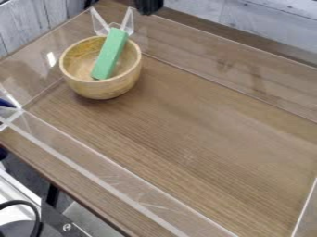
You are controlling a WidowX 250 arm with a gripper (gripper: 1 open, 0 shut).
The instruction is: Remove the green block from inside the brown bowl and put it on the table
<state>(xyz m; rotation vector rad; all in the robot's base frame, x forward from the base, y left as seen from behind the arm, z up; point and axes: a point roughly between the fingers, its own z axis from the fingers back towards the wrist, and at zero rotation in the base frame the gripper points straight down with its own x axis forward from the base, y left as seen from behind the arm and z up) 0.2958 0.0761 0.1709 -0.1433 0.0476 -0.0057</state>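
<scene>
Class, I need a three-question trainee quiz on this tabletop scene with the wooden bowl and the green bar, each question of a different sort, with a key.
1. True or false: the long, flat bright-green block lies flat on the brown wood-grain table.
2. Multiple choice: the round, light tan wooden bowl sits (A) in the table's middle, (B) near a corner by the clear acrylic walls, (C) upside down.
3. Fill in: one end of the block sticks up over the bowl's ____.

Key: 1 false, it leans inside the bowl; 2 B; 3 rim.
</scene>
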